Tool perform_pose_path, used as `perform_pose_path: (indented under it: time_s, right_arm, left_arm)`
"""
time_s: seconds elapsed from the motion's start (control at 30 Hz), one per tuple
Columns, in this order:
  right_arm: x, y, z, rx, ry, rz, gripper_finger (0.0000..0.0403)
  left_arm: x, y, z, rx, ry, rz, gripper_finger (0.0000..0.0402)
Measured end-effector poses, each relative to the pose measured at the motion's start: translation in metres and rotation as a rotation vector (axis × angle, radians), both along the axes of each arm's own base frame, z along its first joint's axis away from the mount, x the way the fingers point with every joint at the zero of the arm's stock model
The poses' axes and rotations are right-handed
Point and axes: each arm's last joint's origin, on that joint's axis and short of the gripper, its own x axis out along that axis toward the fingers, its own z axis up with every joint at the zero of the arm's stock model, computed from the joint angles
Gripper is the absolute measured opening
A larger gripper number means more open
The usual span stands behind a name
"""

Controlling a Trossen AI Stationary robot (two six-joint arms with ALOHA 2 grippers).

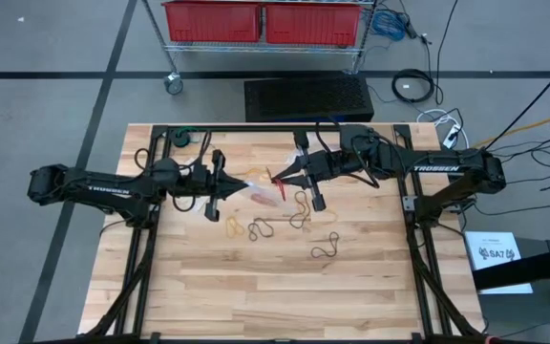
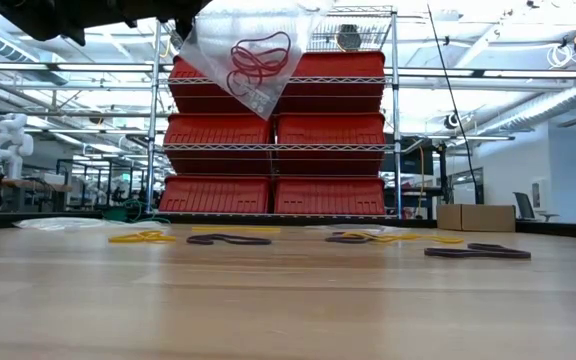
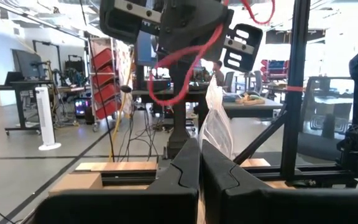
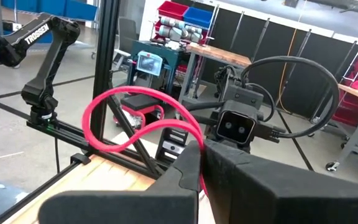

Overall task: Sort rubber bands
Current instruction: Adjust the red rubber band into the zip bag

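My left gripper (image 1: 240, 182) is shut on a clear plastic bag (image 2: 243, 50) that hangs high above the table's middle, with red rubber bands (image 2: 258, 58) inside it. Facing it from the right, my right gripper (image 1: 277, 178) is shut on one red rubber band (image 4: 135, 118). That band's loop sticks out past the fingertips toward the bag. Several loose bands lie flat on the wooden table (image 1: 199, 287) below: yellowish ones (image 1: 234, 225) (image 2: 143, 237) and black ones (image 1: 326, 247) (image 2: 228, 240). My left gripper pinches an edge of the clear bag (image 3: 209, 140) between its two fingers, coming about level from the table's left. The bag is lifted clear of the table and hangs with one corner (image 2: 258, 105) pointing down. My right gripper pinches the red band at one spot on its loop (image 4: 197, 140) between its two fingers, coming level from the table's right. The rest of the loop (image 3: 185, 62) curls free beyond the fingertips, clear of the table.
A black frame (image 1: 256, 129) runs along the table's far edge and down both sides. Beyond the far edge stand a wire shelf with red bins (image 1: 261, 21) and a black mat (image 1: 308, 96). The table's near half is bare wood.
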Motion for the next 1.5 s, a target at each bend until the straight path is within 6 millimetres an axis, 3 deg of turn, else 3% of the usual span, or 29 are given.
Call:
perform_pose_path:
  time_s: [1.5]
  right_arm:
    - [0.0001, 0.0038, -0.0017, -0.005, 0.014, 0.037, 0.0000]
  left_arm:
    - [0.0025, 0.0025, 0.0062, -0.026, -0.026, 0.044, 0.0000]
